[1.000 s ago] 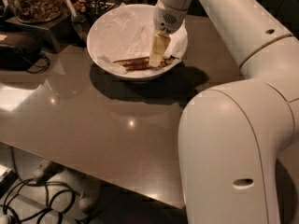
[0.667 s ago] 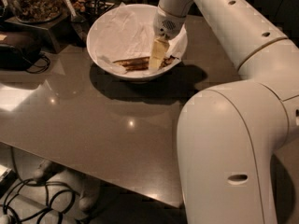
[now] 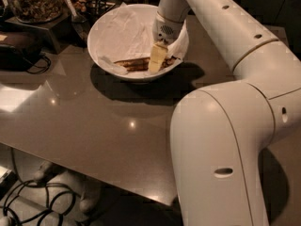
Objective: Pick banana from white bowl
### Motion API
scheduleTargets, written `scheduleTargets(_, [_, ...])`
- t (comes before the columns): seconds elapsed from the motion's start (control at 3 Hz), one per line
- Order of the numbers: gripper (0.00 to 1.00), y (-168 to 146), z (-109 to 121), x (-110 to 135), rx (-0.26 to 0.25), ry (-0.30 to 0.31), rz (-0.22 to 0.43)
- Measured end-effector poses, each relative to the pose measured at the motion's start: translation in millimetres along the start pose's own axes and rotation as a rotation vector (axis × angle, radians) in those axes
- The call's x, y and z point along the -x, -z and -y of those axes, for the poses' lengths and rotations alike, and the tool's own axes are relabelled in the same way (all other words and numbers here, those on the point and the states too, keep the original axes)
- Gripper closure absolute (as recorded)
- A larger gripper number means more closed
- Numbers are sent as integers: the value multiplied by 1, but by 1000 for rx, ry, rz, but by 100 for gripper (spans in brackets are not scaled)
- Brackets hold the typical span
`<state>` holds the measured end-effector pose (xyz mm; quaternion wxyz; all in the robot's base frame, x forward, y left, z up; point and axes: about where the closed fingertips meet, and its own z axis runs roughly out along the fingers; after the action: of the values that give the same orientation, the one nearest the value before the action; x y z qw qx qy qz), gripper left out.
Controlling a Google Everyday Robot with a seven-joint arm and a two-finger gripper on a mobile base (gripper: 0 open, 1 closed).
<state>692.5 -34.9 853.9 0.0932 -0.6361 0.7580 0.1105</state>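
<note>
The white bowl (image 3: 107, 63) stands on the brown table at the upper middle, lined with crumpled white paper. The banana (image 3: 132, 64), long, dark brown with yellowish streaks, lies across the bowl's near side. My gripper (image 3: 156, 61) reaches down into the bowl from above, its pale fingers (image 3: 157, 55) right at the banana's right half and covering part of it.
A glass jar of nuts (image 3: 34, 2) stands at the back left on a dark stand. A black device with a cable (image 3: 19, 51) lies at the left. My white arm fills the right half of the view. The table's front edge (image 3: 94, 173) runs diagonally, with cables on the floor below.
The gripper has sunk slightly lower toward the banana in the bowl. The bowl and banana have not moved.
</note>
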Motion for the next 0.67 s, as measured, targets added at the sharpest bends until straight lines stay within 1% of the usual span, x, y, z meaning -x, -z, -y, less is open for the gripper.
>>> scheduleTargets(0.33, [53,-1,1,-2,-9,-5,-26])
scheduleTargets(0.67, [75,0,2,-5,-18,-9,-42])
